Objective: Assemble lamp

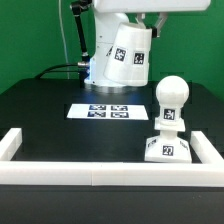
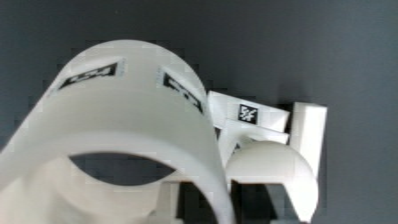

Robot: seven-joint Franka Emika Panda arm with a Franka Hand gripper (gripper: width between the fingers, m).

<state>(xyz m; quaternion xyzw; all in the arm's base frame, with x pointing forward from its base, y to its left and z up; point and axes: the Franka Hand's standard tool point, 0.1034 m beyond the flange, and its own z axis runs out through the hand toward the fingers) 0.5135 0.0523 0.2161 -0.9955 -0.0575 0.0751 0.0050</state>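
My gripper (image 1: 148, 24) is shut on the wall of the white truncated-cone shade (image 1: 127, 54) and holds it tilted, high above the back of the table. The round bulb (image 1: 170, 98) stands upright with its neck in the square wedge base (image 1: 167, 148), at the front on the exterior view's right, by the rail corner. In the wrist view the shade (image 2: 125, 110) fills much of the picture's left half. My gripper (image 2: 222, 200) pinches its rim between its fingers (image 2: 185, 198). The bulb (image 2: 270, 162) and tagged base (image 2: 246, 112) show beyond the shade, well below it.
The marker board (image 1: 103, 111) lies flat mid-table. White rails edge the front (image 1: 90, 172), the exterior view's left (image 1: 10, 143) and the exterior view's right (image 1: 206, 148). The robot's base and cables stand at the back (image 1: 85, 65). A rail also shows in the wrist view (image 2: 313, 125).
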